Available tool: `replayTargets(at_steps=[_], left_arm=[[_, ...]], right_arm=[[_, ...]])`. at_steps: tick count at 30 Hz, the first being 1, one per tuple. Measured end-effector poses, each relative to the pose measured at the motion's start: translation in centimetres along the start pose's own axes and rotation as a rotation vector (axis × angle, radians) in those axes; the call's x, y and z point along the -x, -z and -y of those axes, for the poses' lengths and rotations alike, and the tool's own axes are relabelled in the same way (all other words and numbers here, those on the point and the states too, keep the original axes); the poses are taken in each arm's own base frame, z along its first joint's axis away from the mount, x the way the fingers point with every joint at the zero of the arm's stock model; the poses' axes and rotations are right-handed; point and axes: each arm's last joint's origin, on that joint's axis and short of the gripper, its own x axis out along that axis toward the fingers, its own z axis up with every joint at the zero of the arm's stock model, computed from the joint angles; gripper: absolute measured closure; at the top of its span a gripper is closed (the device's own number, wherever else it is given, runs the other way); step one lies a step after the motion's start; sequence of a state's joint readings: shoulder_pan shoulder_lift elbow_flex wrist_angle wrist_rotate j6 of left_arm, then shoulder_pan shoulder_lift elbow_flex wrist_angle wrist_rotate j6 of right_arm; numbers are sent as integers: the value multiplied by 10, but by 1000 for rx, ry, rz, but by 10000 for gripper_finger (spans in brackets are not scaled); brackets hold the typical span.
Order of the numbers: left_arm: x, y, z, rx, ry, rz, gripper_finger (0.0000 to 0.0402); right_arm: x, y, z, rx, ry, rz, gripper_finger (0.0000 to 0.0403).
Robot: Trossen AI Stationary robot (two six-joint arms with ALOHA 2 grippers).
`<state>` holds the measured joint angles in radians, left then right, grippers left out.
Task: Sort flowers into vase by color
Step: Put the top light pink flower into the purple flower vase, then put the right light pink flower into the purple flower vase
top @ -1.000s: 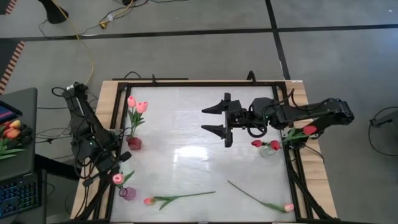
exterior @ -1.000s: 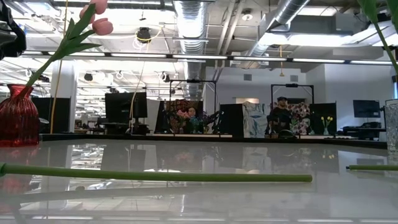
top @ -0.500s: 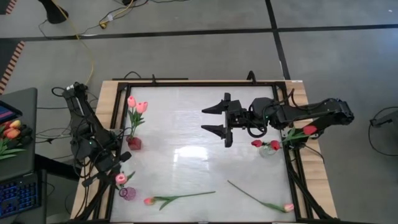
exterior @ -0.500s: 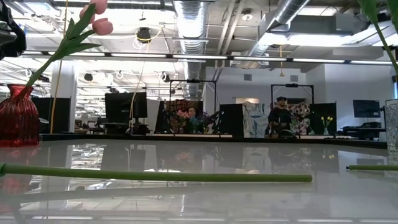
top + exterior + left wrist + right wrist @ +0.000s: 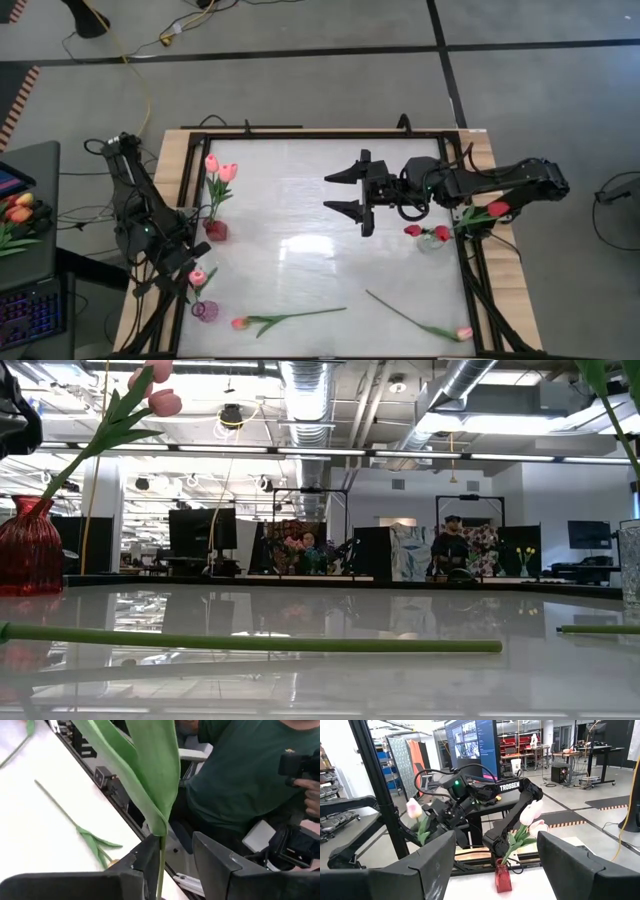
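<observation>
A pink tulip [image 5: 197, 277] stands with its stem in the small purple vase [image 5: 205, 310] at the table's near left. My left gripper [image 5: 175, 855] is open around that stem [image 5: 161, 852], just under its broad leaf [image 5: 145, 775]. The red vase [image 5: 215, 230] holds two pale-pink tulips [image 5: 218, 168]. The clear vase [image 5: 430, 242] at the right holds red tulips [image 5: 497, 209]. Two pink tulips [image 5: 290, 318] [image 5: 420, 322] lie flat near the front edge. My right gripper [image 5: 345, 195] hangs open above the table's middle. My left gripper has the tulip's stem [image 5: 161, 865] running between its two spread fingers, close beside one finger [image 5: 150, 862] and well clear of the other. Whether that finger touches the stem I cannot tell. The fingers lie nearly level, across the upright stem.
A bunch of orange tulips [image 5: 18, 212] lies on a side desk left of the table. A dark frame [image 5: 185, 200] runs round the table's edge. A person in a green shirt [image 5: 235, 770] sits beyond the near left corner. The table's white middle [image 5: 300, 250] is bare.
My left gripper has opened around the pink tulip's stem and rolled slightly. The tulip's bud has swung a little toward the far edge, while its stem stays in the purple vase. My right arm has kept still.
</observation>
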<state>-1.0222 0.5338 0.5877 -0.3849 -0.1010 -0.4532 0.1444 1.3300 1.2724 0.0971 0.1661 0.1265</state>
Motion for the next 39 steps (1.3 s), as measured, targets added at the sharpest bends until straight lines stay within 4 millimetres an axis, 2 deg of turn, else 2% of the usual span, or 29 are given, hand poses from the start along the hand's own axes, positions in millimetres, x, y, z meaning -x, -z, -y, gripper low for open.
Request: replayTargets(at_steps=[8,14,25,29,34,39], left_arm=[[7,10,-6,123,-53,-90,271],[12,14,-6,247,-35,-211,270],[25,16,-2,605,-19,-412,272],[31,12,1,724,-13,-450,272],[56,-6,5,781,-92,-447,272],[97,-30,5,690,-285,-315,272]], right_arm=[[0,0,0,0,0,1,97],[0,0,0,0,0,4,97],[0,-1,0,1,0,8,97],[0,-1,0,1,0,8,97],[0,-10,6,-8,17,-12,97],[3,-20,11,-14,45,-58,97]])
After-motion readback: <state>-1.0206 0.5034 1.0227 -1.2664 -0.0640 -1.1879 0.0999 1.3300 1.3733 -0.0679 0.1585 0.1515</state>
